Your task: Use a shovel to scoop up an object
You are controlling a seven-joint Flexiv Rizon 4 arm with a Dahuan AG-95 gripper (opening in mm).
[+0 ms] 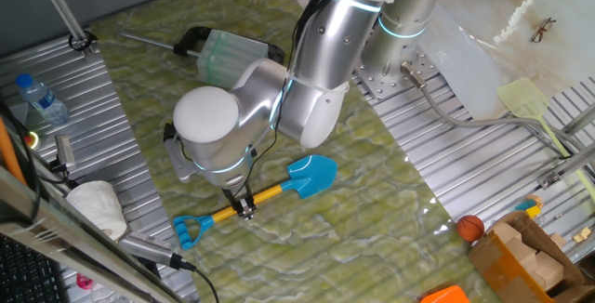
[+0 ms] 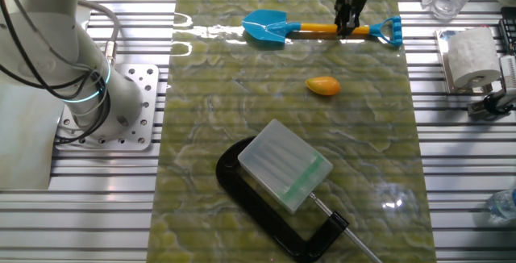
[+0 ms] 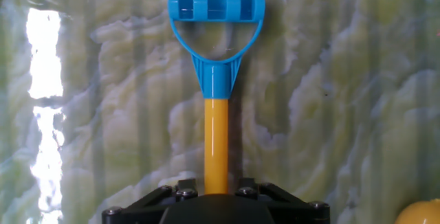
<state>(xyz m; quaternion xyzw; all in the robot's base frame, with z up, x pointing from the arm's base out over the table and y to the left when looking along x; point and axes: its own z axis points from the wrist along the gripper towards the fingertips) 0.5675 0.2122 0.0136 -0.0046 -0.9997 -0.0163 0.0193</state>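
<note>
Gripper (image 2: 348, 29) down over the yellow shaft of the shovel (image 2: 318, 28), fingers on either side of it, about two-thirds of the way from blade to D-handle. Closed onto the shaft or merely straddling it: cannot tell, fingertips hidden in the hand view and too small elsewhere. Shovel flat on the green marbled mat (image 2: 242, 134), blade toward 9 o'clock in the other fixed view, handle toward 3. Probably to be taken mid-shaft so the blade stays free to slide under something and the tool balances when tipped. Object (image 2: 322, 85), the small orange-yellow lump, on the mat at roughly 7 o'clock from the gripper, near but apart from the shovel, nothing touching it; just showing at the lower right corner of the hand view. Black clamp (image 2: 274, 214) with its pale box well away at 6 o'clock, clear of any sweep. Scoop not yet begun, judging by the flat blade.
</note>
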